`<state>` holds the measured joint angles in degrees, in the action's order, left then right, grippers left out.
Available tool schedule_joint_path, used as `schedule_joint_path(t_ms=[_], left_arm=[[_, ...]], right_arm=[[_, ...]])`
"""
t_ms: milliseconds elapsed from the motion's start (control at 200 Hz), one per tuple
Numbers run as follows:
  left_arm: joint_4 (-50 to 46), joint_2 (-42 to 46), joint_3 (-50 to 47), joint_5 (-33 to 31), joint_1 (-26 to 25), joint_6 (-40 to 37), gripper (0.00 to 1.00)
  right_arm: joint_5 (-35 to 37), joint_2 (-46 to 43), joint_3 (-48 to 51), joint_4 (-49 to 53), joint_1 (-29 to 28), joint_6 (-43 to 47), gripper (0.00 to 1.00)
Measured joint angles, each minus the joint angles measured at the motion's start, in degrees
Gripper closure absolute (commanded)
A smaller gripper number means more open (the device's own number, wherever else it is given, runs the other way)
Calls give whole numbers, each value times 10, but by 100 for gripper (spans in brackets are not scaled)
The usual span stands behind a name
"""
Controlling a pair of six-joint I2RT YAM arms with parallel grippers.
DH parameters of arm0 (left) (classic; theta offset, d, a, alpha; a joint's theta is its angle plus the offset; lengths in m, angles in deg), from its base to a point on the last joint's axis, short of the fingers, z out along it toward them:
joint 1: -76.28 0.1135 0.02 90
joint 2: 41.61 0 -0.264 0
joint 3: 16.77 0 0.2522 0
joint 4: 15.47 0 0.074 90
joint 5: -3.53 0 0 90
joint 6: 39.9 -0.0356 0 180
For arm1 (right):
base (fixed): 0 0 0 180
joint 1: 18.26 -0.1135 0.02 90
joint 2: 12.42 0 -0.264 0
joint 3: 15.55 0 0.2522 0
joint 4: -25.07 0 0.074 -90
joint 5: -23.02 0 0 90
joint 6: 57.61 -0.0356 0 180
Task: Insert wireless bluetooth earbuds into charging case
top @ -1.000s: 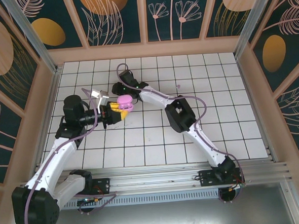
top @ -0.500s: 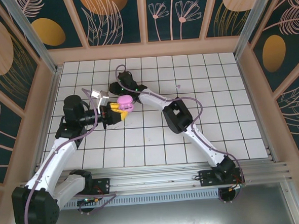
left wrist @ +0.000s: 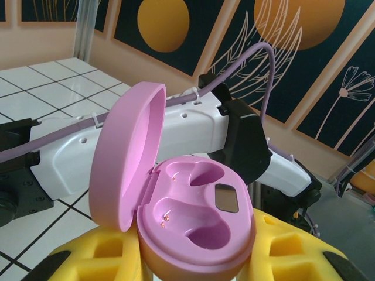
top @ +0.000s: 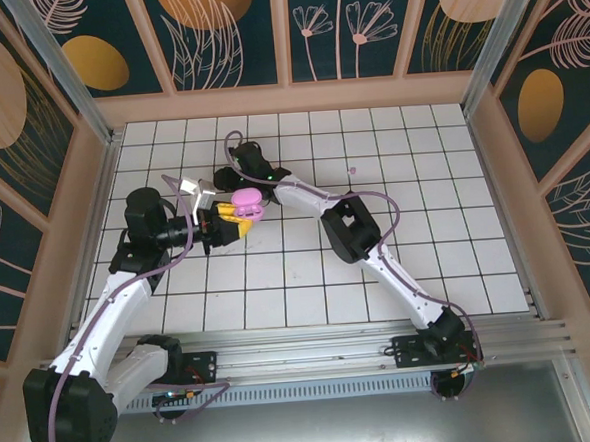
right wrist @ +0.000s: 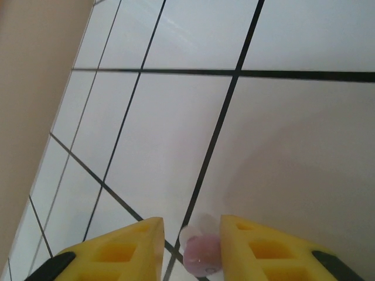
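Note:
My left gripper (left wrist: 196,260) is shut on the pink charging case (left wrist: 199,219), its yellow fingers (left wrist: 94,257) pressing both sides. The case's lid (left wrist: 126,158) stands open and both wells are empty. From above, the case (top: 246,199) hangs over the tiles left of centre in the left gripper (top: 235,221). My right gripper (right wrist: 188,229) points down at the floor just behind it. Between its fingers lies a pale pink earbud (right wrist: 202,254), touching the right finger, with a gap to the left finger (right wrist: 129,252). From above, the right gripper (top: 220,177) reaches past the case.
The right arm's white link (left wrist: 176,134) passes close behind the open case. A tiny lilac bit (top: 350,170) lies on the tiles right of centre. The wooden side wall (right wrist: 35,88) rises left of the right gripper. White tiled floor (top: 426,233) stretches to the right.
The right gripper has shifted slightly left and its jaws have narrowed around the earbud. The left arm and the case have stayed still.

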<state>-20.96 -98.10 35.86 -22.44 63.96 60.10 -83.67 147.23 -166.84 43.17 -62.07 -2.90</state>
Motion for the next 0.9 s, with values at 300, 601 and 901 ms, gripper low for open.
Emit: schedule_joint_path(t_ms=[300,601,901], left_arm=[[0,7,-2,-2,0,0,84],[0,17,-3,-2,0,1,84],[0,23,-3,-4,0,2,84]], right_arm=[[-3,-19,11,60,-2,82,76],[22,-60,61,96,-6,125,74],[60,-59,36,110,-11,157,51]])
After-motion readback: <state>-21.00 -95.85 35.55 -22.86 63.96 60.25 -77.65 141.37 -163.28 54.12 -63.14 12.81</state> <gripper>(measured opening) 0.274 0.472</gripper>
